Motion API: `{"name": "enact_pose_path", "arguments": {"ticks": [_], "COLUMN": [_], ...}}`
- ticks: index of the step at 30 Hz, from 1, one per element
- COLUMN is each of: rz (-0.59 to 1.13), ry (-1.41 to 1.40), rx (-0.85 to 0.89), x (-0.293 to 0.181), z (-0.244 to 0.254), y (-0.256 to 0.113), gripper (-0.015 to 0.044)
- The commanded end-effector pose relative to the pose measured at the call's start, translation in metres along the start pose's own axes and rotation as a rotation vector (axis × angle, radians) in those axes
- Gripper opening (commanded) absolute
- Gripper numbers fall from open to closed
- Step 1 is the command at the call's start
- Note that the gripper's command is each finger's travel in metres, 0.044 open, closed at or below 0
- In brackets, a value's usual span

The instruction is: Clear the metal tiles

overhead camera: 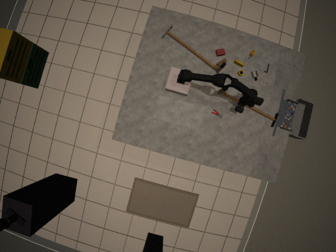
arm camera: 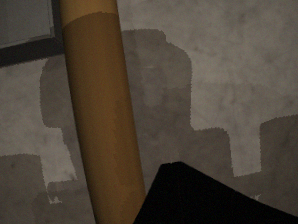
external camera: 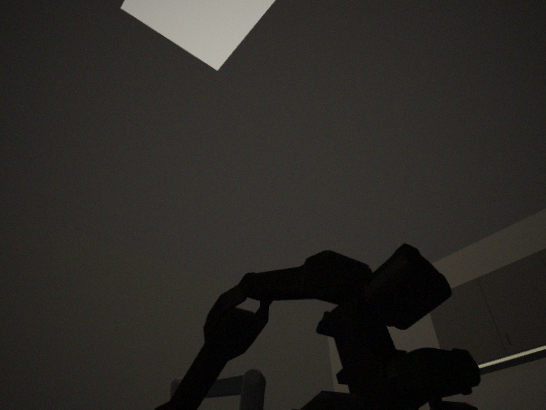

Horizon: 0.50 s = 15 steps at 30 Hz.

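Note:
A tool with a long wooden handle (overhead camera: 261, 112) (arm camera: 102, 110) and dark head (overhead camera: 273, 120) lies on the table, its head at the near edge of the steel plate (overhead camera: 281, 111). Several small tiles (overhead camera: 288, 117) in white, orange and dark colours lie on the plate. The catch box (overhead camera: 307, 120) stands at the plate's far end. My gripper (arm camera: 171, 172) is shut and empty, above the table and just to the right of the handle in the wrist view. In the top view the arm hides the fingertips and the middle of the handle.
A second long-handled tool (overhead camera: 194, 50) lies at the upper left. A red block (overhead camera: 220, 51), yellow block (overhead camera: 239, 63), yellow ring (overhead camera: 240, 72), screwdriver (overhead camera: 252, 53) and hex key (overhead camera: 267, 68) lie above the arm. Red pliers (overhead camera: 216, 112) lie below. A dark-rimmed box (arm camera: 30, 54) sits left of the handle.

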<state>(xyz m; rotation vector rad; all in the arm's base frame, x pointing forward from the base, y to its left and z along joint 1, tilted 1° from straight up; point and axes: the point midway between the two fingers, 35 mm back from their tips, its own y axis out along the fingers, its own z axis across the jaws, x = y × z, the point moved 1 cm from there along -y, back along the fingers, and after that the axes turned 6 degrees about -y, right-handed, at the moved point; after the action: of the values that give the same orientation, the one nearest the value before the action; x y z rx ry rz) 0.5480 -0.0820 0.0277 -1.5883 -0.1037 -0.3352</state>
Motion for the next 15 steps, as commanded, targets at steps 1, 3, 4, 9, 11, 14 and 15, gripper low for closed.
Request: {"name": "enact_pose_path", "arguments": {"ticks": [1, 3, 4, 9, 11, 14, 15], "rz": [-0.022, -0.028, -0.031, -0.047, -0.053, -0.063, -0.066], "ry": [-0.001, -0.001, -0.001, -0.001, -0.001, 0.000, 0.000], "rx": [0.000, 0.000, 0.000, 0.000, 0.000, 0.000, 0.000], "x": [0.006, 0.007, 0.008, 0.011, 0.012, 0.014, 0.014], "z": [0.000, -0.001, -0.001, -0.001, -0.001, -0.002, -0.002], "y": [-0.017, -0.025, -0.028, -0.048, -0.055, -0.067, -0.071], "gripper": [0.0000, 0.0000, 0.0000, 0.0000, 0.0000, 0.0000, 0.0000]}}
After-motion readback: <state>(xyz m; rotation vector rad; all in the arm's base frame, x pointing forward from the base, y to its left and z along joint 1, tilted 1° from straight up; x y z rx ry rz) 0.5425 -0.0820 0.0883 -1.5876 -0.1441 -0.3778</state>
